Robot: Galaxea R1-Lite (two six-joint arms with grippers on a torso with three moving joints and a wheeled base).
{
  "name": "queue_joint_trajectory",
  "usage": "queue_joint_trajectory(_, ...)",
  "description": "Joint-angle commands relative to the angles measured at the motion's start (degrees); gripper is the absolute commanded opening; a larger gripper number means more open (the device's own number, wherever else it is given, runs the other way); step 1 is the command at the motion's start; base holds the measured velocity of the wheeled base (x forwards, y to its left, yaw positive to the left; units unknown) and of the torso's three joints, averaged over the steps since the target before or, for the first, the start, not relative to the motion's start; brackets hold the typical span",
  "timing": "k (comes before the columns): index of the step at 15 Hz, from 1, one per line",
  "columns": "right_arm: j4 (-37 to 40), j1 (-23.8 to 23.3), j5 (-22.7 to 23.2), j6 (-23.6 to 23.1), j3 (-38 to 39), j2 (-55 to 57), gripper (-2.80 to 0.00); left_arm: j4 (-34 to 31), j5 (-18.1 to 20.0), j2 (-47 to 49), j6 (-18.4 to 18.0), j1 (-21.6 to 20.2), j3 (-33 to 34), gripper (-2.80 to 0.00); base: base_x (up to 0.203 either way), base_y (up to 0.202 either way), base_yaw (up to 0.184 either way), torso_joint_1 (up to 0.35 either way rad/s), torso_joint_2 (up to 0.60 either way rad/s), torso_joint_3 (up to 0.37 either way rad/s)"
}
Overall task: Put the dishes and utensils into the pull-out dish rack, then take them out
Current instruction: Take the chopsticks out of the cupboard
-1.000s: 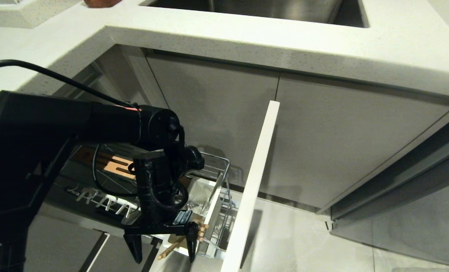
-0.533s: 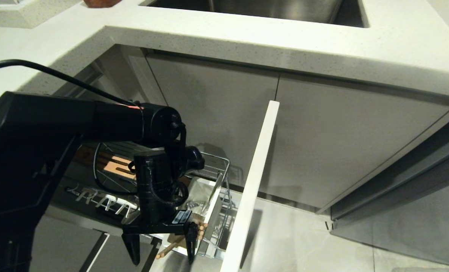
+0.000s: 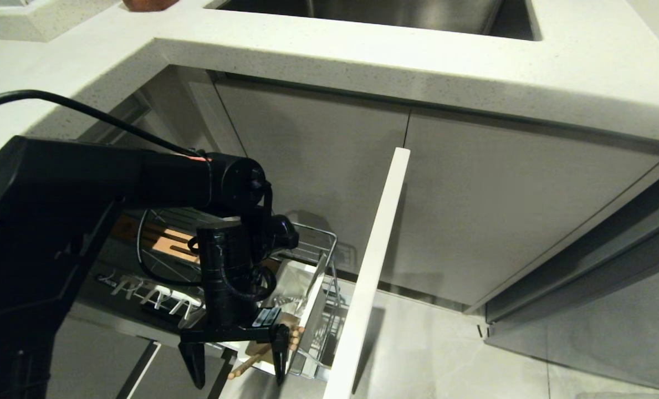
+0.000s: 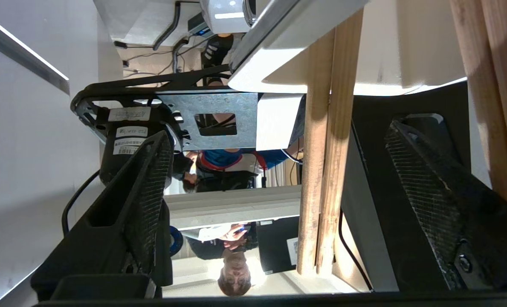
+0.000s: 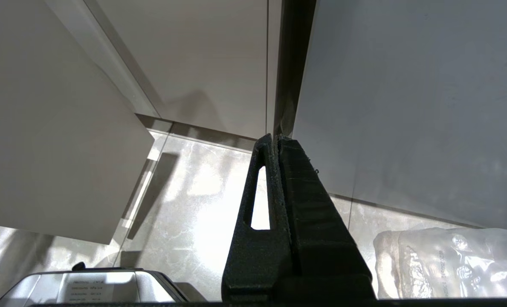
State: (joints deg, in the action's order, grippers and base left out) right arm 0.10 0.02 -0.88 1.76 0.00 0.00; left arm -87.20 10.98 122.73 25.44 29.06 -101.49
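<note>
The left gripper point(image 3: 234, 364), jaws spread wide and gripping nothing, hangs over the white rectangular utensil caddy point(image 3: 311, 310) at the front corner of the chrome wire pull-out dish rack point(image 3: 312, 244). The thin light-wood chopsticks point(image 3: 262, 352) lean out of that caddy, between the fingers point(image 4: 142, 200). This looks like unloading; closing squarely on both sticks comes next. The gripper's small label is unreadable. The right gripper point(image 5: 274, 145), away from the caddy, is pressed closed.

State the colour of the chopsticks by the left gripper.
Light natural wood, the chopsticks show best in the left wrist view.
</note>
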Motion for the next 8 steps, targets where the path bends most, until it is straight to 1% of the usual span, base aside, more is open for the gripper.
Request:
queue_joint_trajectory(1,0.0,0.0,0.0,0.0,0.2,0.0,-2.8,-0.5,-0.1,0.0,0.1,-0.3,0.1,0.0,0.0,0.0,0.0,0.0,0.0,0.0)
queue_joint_trajectory(8,0.0,0.0,0.0,0.0,0.1,0.0,-2.8,-0.5,-0.3,-0.3,0.1,-0.2,0.1,0.0,0.0,0.0,0.0,0.0,0.0,0.0)
